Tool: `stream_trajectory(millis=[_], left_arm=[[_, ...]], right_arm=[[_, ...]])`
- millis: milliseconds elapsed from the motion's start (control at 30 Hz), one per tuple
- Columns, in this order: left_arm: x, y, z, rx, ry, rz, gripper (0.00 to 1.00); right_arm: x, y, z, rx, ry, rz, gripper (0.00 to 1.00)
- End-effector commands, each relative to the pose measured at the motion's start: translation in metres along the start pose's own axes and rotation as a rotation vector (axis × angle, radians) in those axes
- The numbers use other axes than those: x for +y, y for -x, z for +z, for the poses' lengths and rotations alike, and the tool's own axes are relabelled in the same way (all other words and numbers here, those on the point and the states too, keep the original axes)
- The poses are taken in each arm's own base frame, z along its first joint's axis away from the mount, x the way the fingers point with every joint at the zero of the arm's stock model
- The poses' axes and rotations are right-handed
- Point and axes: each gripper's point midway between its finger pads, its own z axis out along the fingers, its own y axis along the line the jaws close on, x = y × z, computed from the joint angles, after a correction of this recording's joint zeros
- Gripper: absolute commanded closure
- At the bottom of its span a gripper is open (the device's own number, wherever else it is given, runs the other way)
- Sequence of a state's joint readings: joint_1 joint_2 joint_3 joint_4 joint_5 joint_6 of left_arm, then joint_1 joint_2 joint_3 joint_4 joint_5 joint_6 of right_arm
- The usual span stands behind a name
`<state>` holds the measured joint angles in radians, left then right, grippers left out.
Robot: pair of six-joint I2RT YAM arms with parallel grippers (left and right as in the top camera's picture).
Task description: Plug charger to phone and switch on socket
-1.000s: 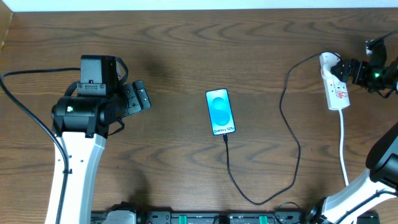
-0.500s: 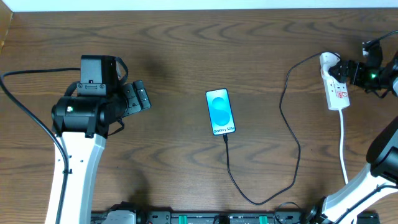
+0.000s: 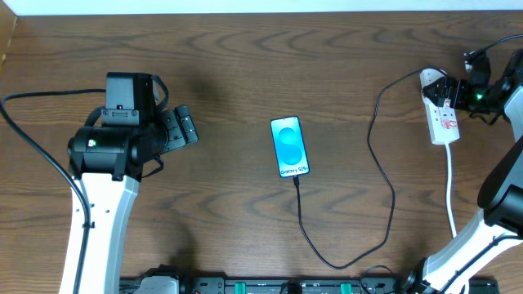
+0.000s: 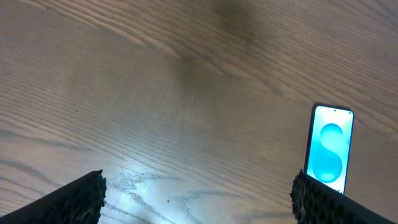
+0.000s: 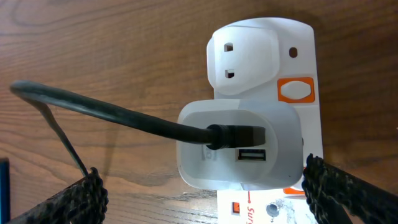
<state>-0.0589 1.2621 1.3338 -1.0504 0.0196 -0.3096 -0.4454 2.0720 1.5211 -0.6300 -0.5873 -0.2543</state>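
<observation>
The phone (image 3: 290,146) lies flat mid-table, blue screen up; it also shows in the left wrist view (image 4: 329,149). The black charger cable (image 3: 382,167) runs from the phone's near end in a loop to the white socket strip (image 3: 442,113) at the far right. In the right wrist view the cable (image 5: 124,115) ends in a white adapter (image 5: 239,149) seated in the strip (image 5: 292,56), beside an orange switch (image 5: 295,90). My right gripper (image 5: 205,193) is open, hovering over the strip's far end (image 3: 458,91). My left gripper (image 4: 199,199) is open and empty left of the phone.
The strip's white cord (image 3: 450,192) runs toward the near edge at the right. The left arm's black cable (image 3: 33,155) loops over the table's left side. The table's far edge (image 3: 245,10) meets a white wall.
My right gripper has shifted a little left and down over the strip's far end. The left arm, phone and cable have not moved.
</observation>
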Motion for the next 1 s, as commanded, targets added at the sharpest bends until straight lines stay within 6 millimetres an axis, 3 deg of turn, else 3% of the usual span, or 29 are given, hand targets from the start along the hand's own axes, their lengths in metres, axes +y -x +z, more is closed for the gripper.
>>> stream_trajectory(millis=[0,333,600,967], left_arm=[[0.003,0.0,0.0,-0.001,0.014,0.009,0.05],[0.003,0.0,0.0,-0.001,0.014,0.009,0.05],[0.003,0.0,0.0,-0.001,0.014,0.009,0.05],[0.003,0.0,0.0,-0.001,0.014,0.009,0.05]], right_arm=[[-0.004,-0.002,0.009,0.018,-0.015,-0.001,0.01],[-0.008,-0.006,0.01,0.034,-0.033,0.039,0.01],[-0.011,-0.021,0.029,0.078,-0.014,0.066,0.01],[0.003,-0.026,0.034,0.096,0.065,0.142,0.01]])
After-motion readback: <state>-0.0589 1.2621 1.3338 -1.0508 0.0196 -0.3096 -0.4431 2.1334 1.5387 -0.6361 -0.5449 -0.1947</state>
